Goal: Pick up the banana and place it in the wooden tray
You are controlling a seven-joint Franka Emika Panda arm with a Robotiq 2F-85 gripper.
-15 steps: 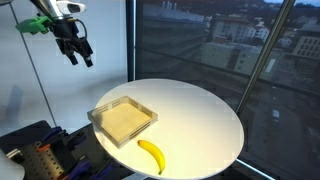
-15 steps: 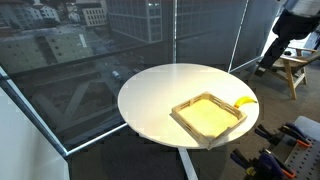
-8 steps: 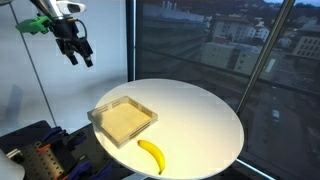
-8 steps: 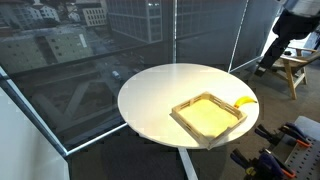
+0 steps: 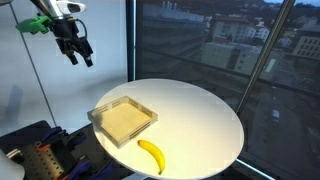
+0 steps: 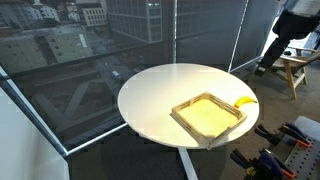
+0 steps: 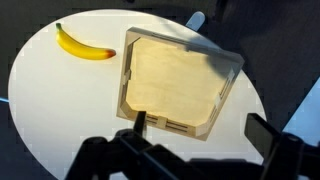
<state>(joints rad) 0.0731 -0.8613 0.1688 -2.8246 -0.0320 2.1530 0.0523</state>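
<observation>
The yellow banana (image 5: 152, 154) lies on the round white table (image 5: 200, 120) near its front edge, beside the wooden tray (image 5: 123, 120). In an exterior view nearly all of it shows behind the tray (image 6: 208, 116). In the wrist view the banana (image 7: 83, 45) lies upper left of the empty tray (image 7: 175, 82). My gripper (image 5: 80, 52) hangs high above the table, off past the tray's side, open and empty. In the wrist view its fingers (image 7: 200, 130) frame the tray's near rim.
Large windows stand right behind the table (image 6: 150, 95). Dark equipment (image 5: 40, 155) sits low beside the table. A wooden chair (image 6: 298, 68) stands at the far side. The table edge (image 7: 20, 110) curves close to the banana.
</observation>
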